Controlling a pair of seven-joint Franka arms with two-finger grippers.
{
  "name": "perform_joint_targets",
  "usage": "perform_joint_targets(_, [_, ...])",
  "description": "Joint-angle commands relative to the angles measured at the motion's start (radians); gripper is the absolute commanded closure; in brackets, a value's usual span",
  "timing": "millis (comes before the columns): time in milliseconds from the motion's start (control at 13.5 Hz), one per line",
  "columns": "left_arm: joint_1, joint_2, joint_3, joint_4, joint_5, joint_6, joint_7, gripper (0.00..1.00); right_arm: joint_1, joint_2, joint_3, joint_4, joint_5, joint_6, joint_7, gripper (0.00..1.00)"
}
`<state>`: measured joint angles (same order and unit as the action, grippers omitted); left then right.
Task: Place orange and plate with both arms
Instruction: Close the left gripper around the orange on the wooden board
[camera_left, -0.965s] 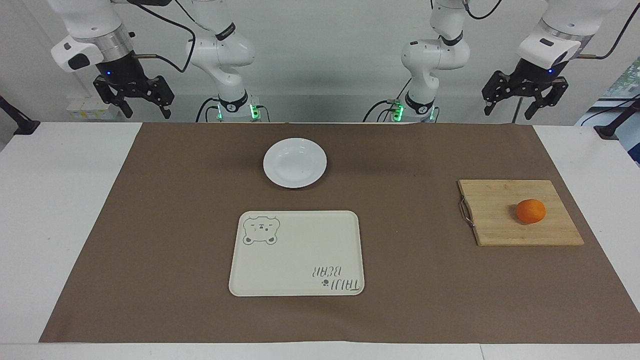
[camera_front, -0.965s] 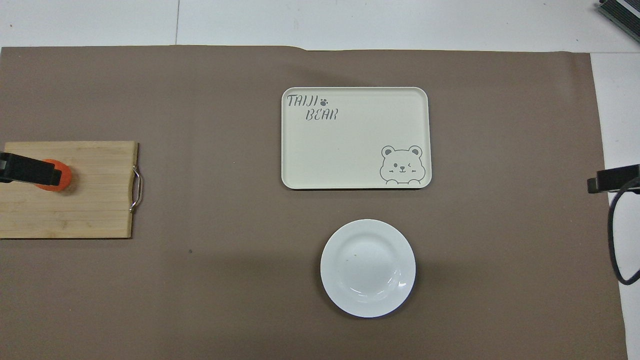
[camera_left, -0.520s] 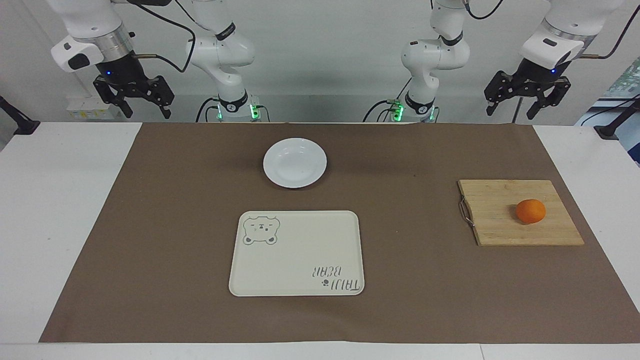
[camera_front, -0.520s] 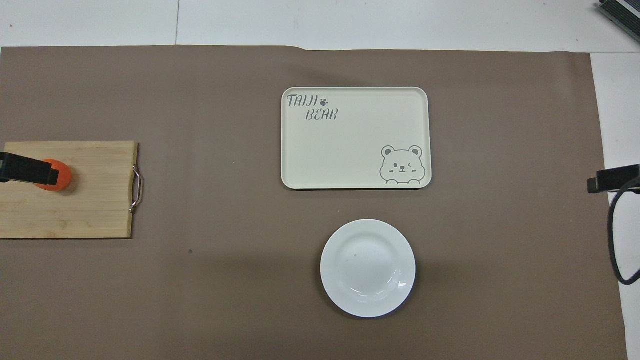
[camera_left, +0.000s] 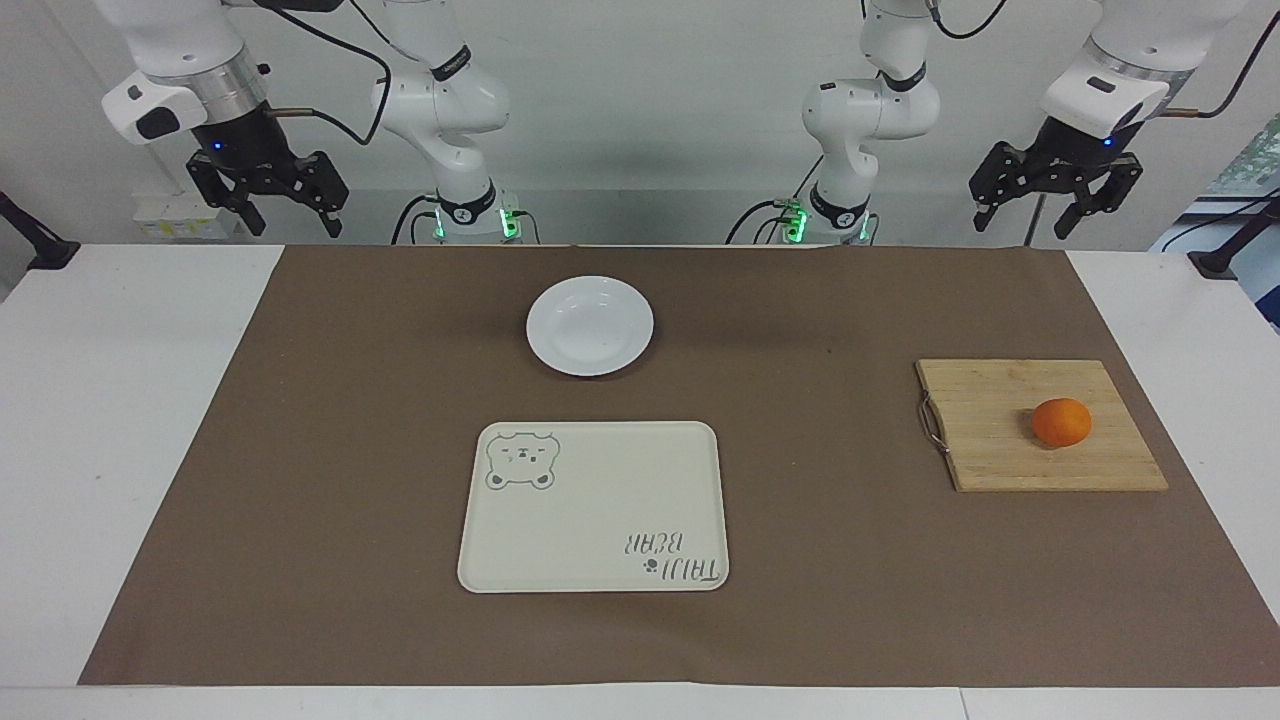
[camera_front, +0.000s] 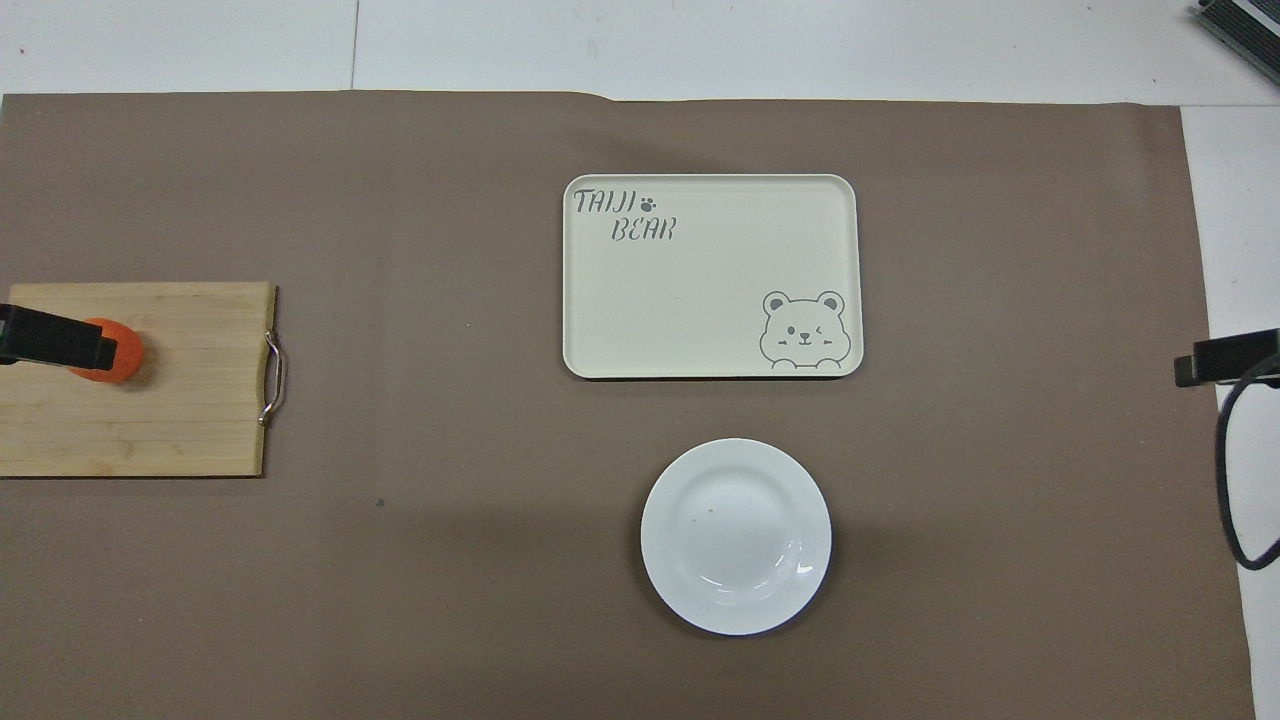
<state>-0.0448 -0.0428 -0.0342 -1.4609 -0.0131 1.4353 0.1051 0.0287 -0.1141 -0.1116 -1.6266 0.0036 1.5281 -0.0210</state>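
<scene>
Orange (camera_left: 1061, 421) on cutting board (camera_left: 1000, 440), left tool (camera_left: 1054, 205) raised.

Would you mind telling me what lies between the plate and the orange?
Only bare brown mat between the plate and the orange, then the cutting board under the orange; the facing view shows it.

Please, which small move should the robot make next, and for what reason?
Probably lower the open left hand toward the orange, which lies untouched on the cutting board. Both hands are raised at the left and right sides of the table; the right hand is also empty, and the plate and tray hold nothing.
</scene>
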Motion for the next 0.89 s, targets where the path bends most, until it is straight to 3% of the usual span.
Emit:
perform_joint_targets(0, [0.006, -0.02, -0.004, -0.021, 0.019, 0.014, -0.005, 0.0, -0.003, -0.01, 0.003, 0.001, -0.014, -0.014, -0.017, 0.0])
perform_joint_targets(817, [0.023, -0.019, -0.004, -0.024, 0.018, 0.06, 0.016, 0.0, -0.003, -0.01, 0.004, 0.001, -0.014, -0.014, -0.017, 0.0])
